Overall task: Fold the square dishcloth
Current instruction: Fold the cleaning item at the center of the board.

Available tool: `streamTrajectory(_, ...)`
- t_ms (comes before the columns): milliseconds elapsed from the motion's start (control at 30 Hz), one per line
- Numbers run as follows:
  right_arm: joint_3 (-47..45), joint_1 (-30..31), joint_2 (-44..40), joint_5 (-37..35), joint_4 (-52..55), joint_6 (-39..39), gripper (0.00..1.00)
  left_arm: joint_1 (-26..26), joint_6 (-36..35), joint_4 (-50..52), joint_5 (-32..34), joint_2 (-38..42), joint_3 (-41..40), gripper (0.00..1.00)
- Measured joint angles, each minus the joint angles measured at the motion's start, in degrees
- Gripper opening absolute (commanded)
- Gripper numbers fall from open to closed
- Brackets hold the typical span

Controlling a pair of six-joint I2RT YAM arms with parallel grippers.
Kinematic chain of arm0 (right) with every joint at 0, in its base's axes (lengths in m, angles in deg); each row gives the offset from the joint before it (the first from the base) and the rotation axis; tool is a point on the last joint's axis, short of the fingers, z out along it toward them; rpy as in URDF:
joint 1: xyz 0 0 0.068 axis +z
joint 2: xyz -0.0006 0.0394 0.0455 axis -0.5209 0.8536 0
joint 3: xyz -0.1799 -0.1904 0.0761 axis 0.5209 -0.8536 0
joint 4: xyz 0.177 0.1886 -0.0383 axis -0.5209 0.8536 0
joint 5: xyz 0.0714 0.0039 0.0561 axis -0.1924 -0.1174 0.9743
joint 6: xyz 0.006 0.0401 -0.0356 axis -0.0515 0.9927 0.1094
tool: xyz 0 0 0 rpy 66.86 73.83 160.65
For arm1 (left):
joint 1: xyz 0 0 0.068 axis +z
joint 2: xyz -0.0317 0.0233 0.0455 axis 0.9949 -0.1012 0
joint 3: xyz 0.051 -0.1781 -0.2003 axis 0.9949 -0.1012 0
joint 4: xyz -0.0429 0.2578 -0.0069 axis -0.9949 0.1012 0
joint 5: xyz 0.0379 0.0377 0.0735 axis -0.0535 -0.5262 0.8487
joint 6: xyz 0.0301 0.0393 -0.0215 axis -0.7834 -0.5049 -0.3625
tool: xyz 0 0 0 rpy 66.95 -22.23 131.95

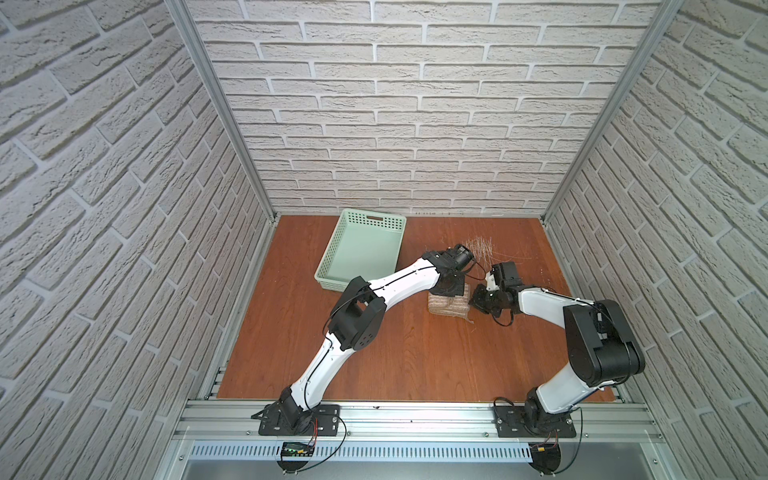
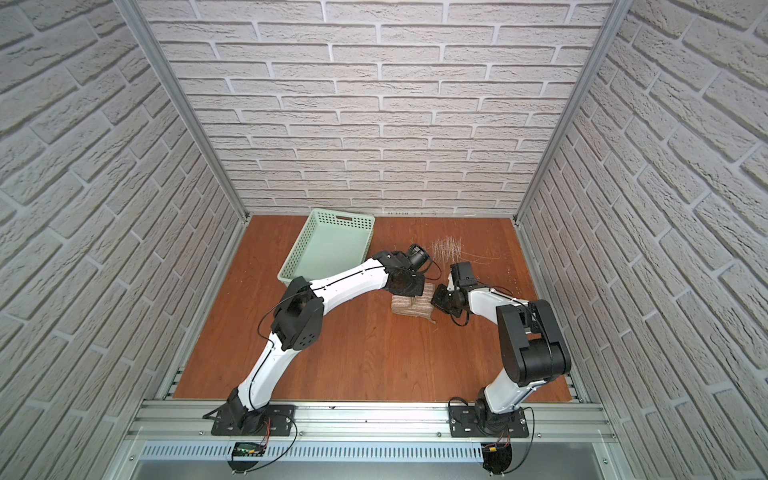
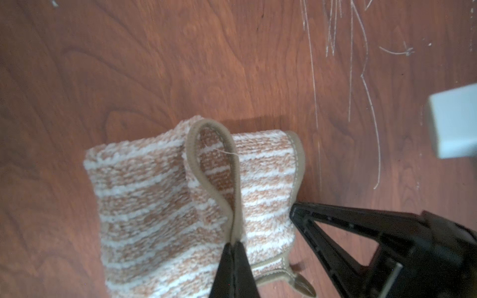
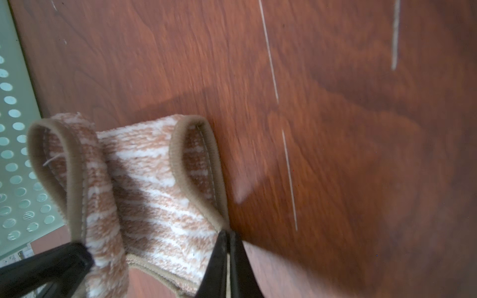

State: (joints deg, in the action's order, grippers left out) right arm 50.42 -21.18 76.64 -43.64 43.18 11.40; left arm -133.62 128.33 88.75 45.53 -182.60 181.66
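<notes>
Pinching the brown hem (image 3: 191,165) of the square dishcloth (image 1: 448,306), sitting bunched right of centre in both top views, the left gripper (image 3: 233,254) and right gripper (image 4: 228,247) are clamping soft, light fabric best taken there, with bare table (image 1: 415,357) lying open below and the basket (image 1: 332,266) crowding upper left.

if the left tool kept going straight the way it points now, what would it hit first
The tan-brown striped woven dishcloth: the left tool is shut on its brown hem, with more folded cloth right ahead. Behind that lies the reddish wooden table, probably close, though depth is unclear.
</notes>
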Motion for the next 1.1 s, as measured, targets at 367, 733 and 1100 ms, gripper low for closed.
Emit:
streamTrajectory(367,-0.28,0.0,0.0,-0.11,-0.2,0.39,0.05,0.0,0.31,-2.97,-3.26,-0.35,-0.35,0.0)
streamTrajectory(733,-0.31,0.0,0.0,-0.11,-0.26,0.42,0.04,0.0,0.39,-5.22,-5.9,-0.44,-1.64,0.0)
streamTrajectory(1100,-0.52,0.0,0.31,-0.04,-0.94,0.48,0.03,0.0,1.53,-7.76,-8.7,-0.44,-3.23,0.0)
